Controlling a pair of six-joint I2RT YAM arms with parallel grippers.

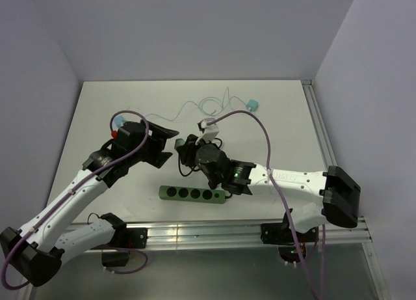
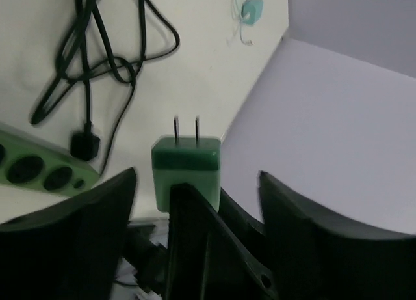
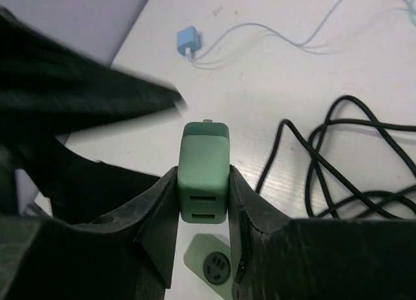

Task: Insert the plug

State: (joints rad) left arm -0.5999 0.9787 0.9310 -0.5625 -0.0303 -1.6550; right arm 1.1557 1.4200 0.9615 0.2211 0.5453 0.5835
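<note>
My right gripper [image 3: 203,205] is clenched on the green two-prong plastic plug [image 3: 203,158] near the long green power strip [image 1: 192,194]; my left gripper [image 2: 196,176] is released.

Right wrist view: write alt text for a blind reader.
The right gripper clamps a green plug, its ports facing the camera, over a green power strip. A black cable and a blue charger lie on the table beyond.

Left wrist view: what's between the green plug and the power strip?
In that view, the black cable's end lies on the table between them, beside the power strip; the right gripper holds the green plug.
</note>
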